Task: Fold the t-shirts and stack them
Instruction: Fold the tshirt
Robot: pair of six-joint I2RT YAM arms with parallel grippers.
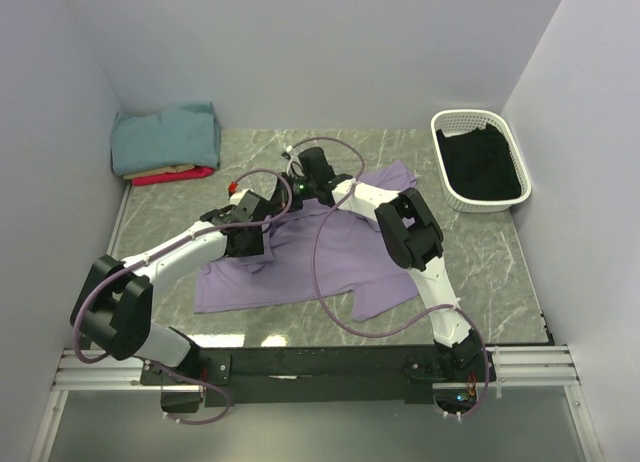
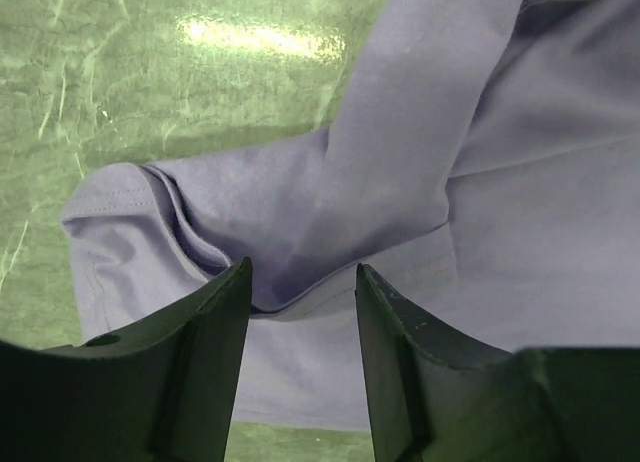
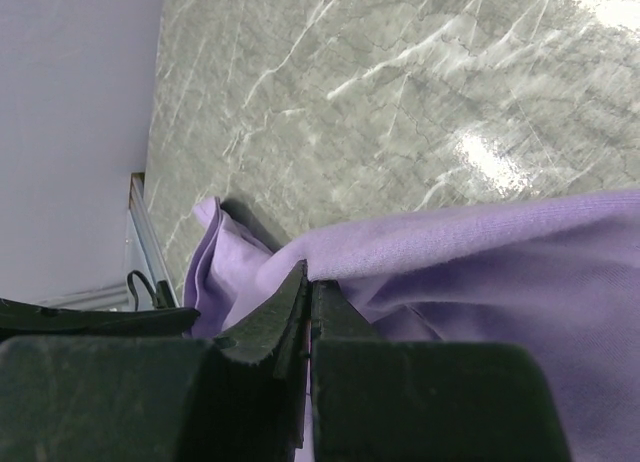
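Observation:
A large lavender t-shirt [image 1: 300, 257] lies spread and rumpled on the marble table. My left gripper [image 1: 252, 248] is over its left part, open. In the left wrist view its fingers [image 2: 205, 347] straddle a folded edge of the lavender shirt [image 2: 420, 182] without pinching it. My right gripper [image 1: 303, 194] is at the shirt's far edge. In the right wrist view it [image 3: 310, 280] is shut on a fold of the lavender cloth [image 3: 480, 242], lifted slightly off the table. Folded teal [image 1: 165, 134], tan [image 1: 160, 170] and red [image 1: 170, 177] shirts are stacked at the back left corner.
A white basket [image 1: 452, 187] holding dark cloth stands at the back right. Thin purple cables [image 1: 335, 317] loop over the shirt and both arms. Walls close the table on three sides. A metal rail [image 1: 300, 367] runs along the near edge.

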